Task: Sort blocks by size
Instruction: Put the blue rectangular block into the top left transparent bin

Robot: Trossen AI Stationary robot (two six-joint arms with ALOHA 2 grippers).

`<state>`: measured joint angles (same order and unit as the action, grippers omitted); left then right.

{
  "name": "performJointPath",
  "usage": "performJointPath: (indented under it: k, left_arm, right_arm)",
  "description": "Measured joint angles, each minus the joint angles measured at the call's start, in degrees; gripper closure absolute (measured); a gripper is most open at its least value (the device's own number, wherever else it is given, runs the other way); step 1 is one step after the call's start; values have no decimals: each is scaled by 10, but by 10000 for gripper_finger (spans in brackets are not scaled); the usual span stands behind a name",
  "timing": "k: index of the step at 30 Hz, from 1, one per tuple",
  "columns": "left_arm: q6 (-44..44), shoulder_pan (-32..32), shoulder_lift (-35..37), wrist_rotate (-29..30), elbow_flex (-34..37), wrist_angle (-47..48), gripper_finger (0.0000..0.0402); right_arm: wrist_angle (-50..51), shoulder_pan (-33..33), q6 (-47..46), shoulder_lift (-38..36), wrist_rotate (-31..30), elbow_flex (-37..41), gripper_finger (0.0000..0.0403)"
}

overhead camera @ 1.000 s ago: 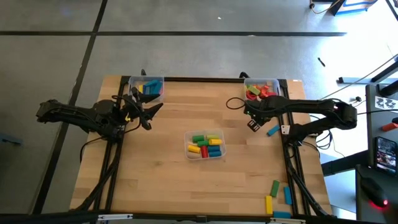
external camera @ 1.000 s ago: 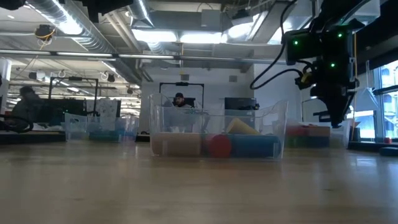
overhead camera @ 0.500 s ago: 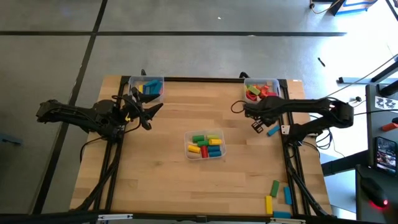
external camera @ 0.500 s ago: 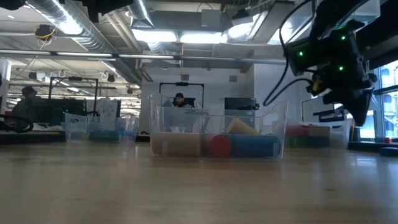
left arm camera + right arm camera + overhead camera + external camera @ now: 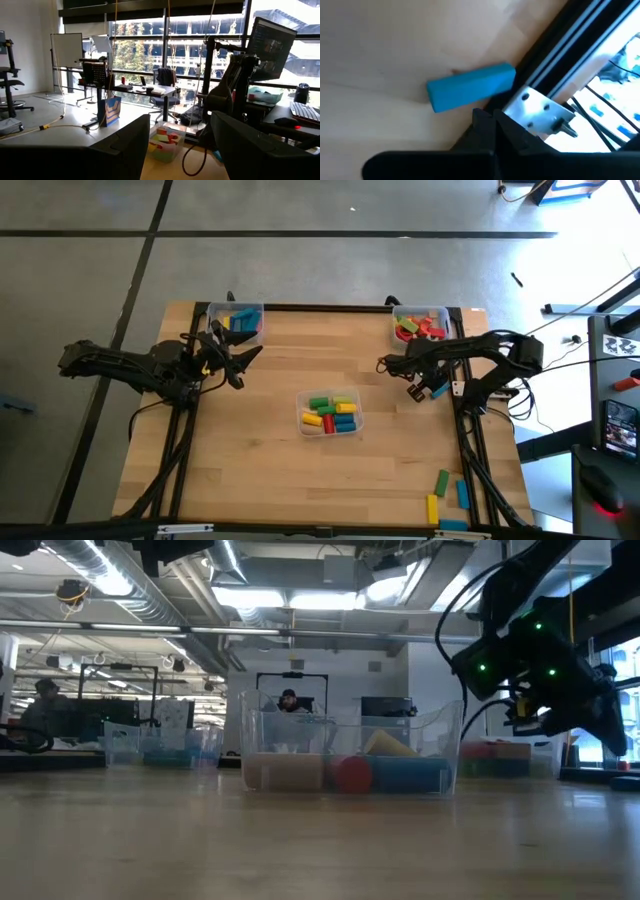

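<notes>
Blocks (image 5: 330, 414) fill a clear bin (image 5: 303, 402) at the middle of the bench (image 5: 270, 470) — green, yellow, red and blue pieces heaped together. The right gripper (image 5: 418, 389) hangs near the bench's right edge, its jaws shut with nothing between them, just beside a loose blue block (image 5: 470, 92) that lies flat on the wood against the black edge rail (image 5: 547, 70). The left gripper (image 5: 243, 360) waits near the far-left corner, jaws spread wide and empty, close to a bin (image 5: 257, 338) holding blue and yellow pieces (image 5: 240, 320). At the far-right corner a third bin (image 5: 398, 310) holds mostly red and orange pieces (image 5: 420, 328). More strays (image 5: 448, 490) — green, yellow and blue — lie at the near-right corner. In the low view the middle bin shows a red round-ended piece (image 5: 352, 773) and a blue one (image 5: 405, 775) against its front wall, with a person (image 5: 288, 700) seated in the room beyond.
</notes>
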<state>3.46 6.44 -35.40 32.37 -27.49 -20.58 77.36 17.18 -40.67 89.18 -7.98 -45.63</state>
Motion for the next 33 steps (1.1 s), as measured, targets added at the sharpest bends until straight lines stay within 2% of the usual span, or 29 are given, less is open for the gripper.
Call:
performJointPath:
  k: [8,16,30,33]
  left_arm:
    - [0,0,0,0,0,-1,192]
    - [0,0,0,0,0,0,192]
    - [0,0,0,0,0,-1,192]
    - [0,0,0,0,0,-1,192]
  right_arm:
    - [7,-37,-26,19,1,3,400]
    - [-25,-65,-47,26,24,47,400]
    - [-56,-63,-41,26,26,51,400]
    - [-56,-63,-40,26,5,51,400]
